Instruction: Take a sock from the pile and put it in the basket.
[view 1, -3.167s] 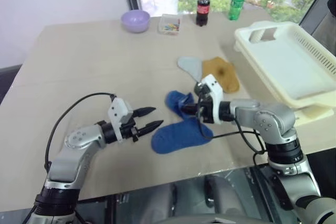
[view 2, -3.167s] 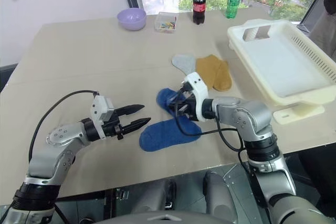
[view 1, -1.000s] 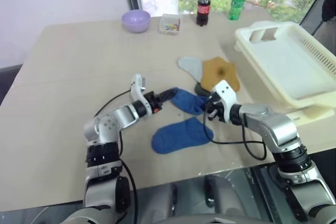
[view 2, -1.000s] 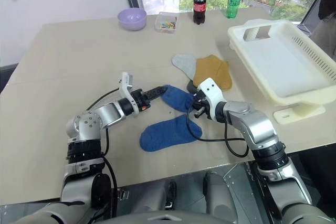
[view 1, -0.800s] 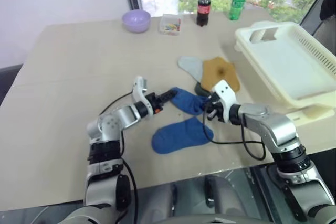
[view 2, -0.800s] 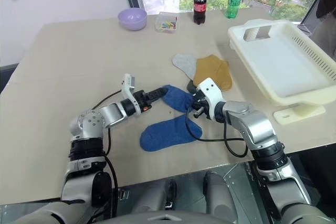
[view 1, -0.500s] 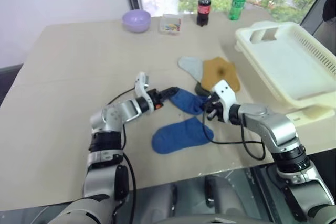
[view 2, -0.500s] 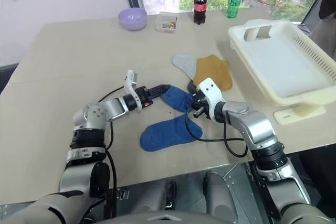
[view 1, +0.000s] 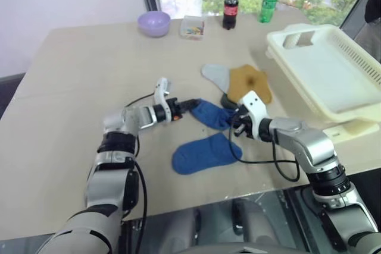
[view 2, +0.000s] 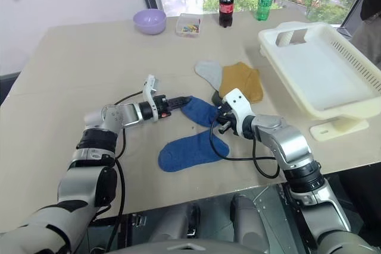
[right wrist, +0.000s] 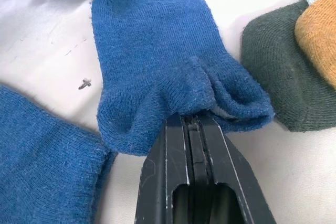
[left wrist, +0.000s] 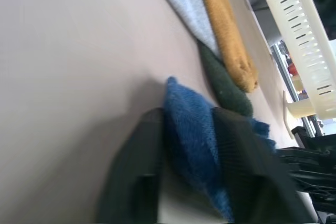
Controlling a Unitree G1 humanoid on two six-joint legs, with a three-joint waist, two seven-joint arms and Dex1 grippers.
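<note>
A blue sock [view 2: 199, 110] lay slack on the table [view 2: 77, 81]; one end was pinched by the closed right gripper [right wrist: 191, 121], the other between the closing fingers of the left gripper [left wrist: 186, 129], presumably to separate it from the pile [view 2: 235, 81]; the basket [view 2: 309, 66] stood well apart, unfilled.

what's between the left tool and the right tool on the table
One blue sock spans the stretch: the left tool is closing on one end and the right tool pinches the other, seen in the right eye view.
</note>
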